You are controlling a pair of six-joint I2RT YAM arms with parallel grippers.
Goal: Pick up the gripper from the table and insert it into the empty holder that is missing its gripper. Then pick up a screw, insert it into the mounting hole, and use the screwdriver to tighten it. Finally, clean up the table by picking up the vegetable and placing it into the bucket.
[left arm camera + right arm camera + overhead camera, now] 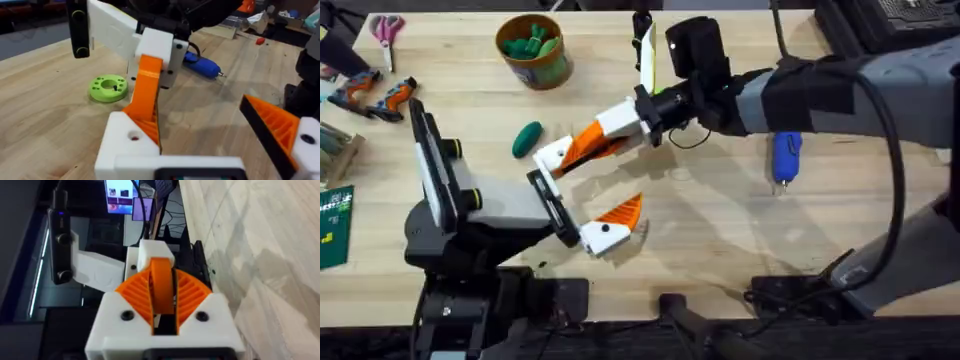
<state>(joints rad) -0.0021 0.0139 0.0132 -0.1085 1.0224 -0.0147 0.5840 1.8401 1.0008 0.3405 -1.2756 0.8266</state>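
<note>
Now the gripper, an orange wedge, sits clamped between the right gripper fingers, at the holder on the left gripper, whose fingers stand apart. Best seat it squarely, slowly. No legible writing. Vegetable lies near bucket.

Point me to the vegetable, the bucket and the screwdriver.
vegetable [527, 138], overhead view, middle of its green body.
bucket [548, 70], overhead view, its outer wall.
screwdriver [786, 155], overhead view, blue barrel.
</note>
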